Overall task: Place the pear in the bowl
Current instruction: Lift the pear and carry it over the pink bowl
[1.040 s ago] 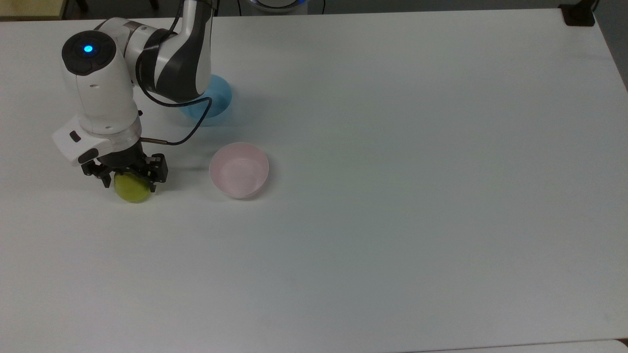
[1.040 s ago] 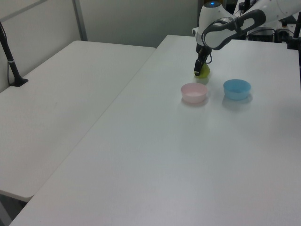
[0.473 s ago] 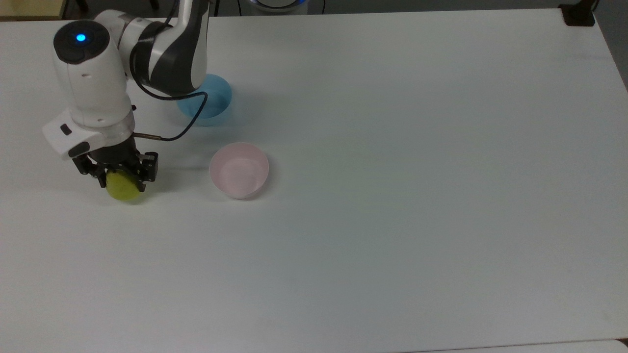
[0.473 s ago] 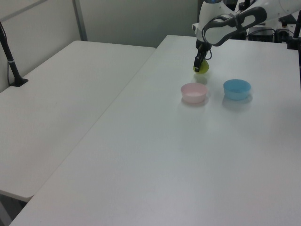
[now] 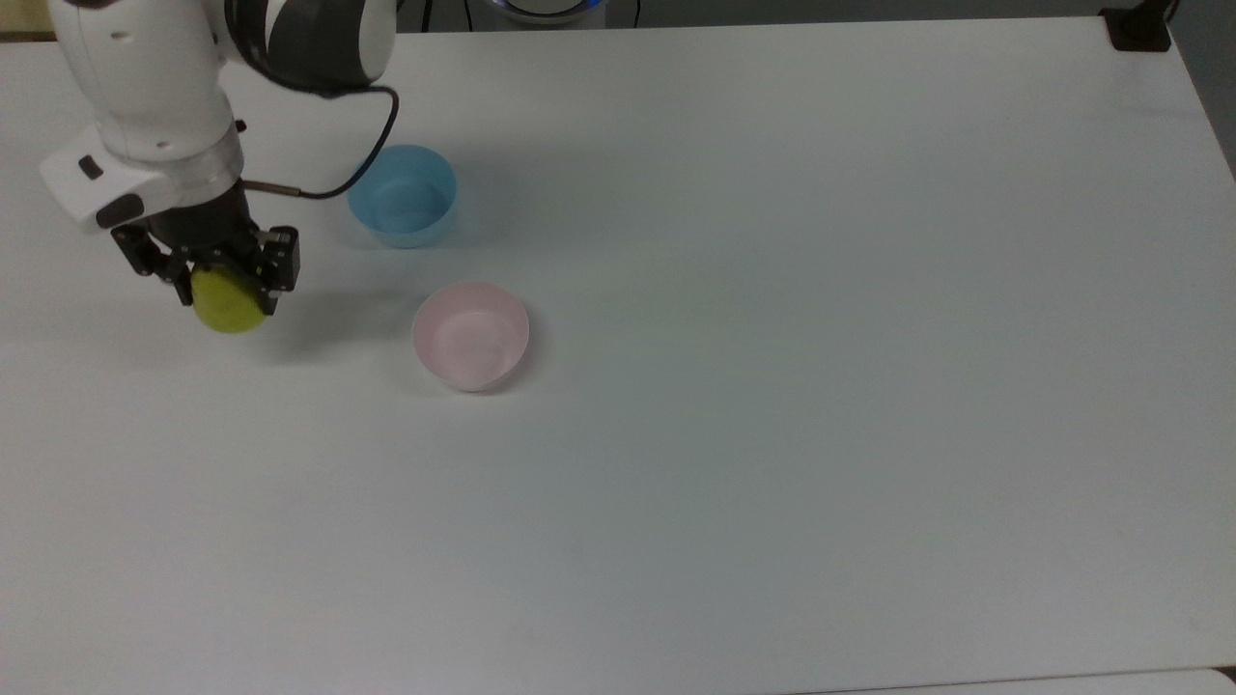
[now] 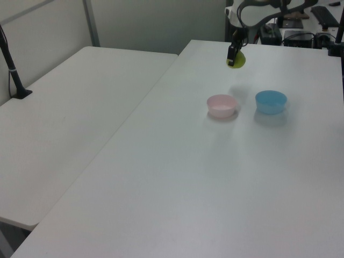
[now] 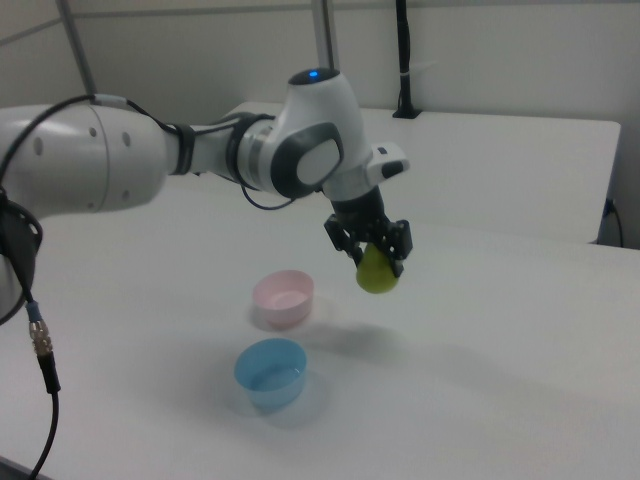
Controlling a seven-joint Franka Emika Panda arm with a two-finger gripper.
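The yellow-green pear hangs well above the table, with my gripper shut on it from above. In the right view the pear hangs in the gripper clear of the surface, to the right view's right of the pink bowl. In the left view the pear is high up at the back, held by the gripper. The pale pink bowl stands empty to the top view's right of the pear, also seen as the pink bowl.
A light blue bowl stands empty close behind the pink one in the top view; blue bowl, blue bowl. The white table stretches wide to the top view's right. A second table adjoins it.
The gripper has risen with the pear, lifting it off the table and drifting toward the top view's upper left. The arm no longer covers the blue bowl.
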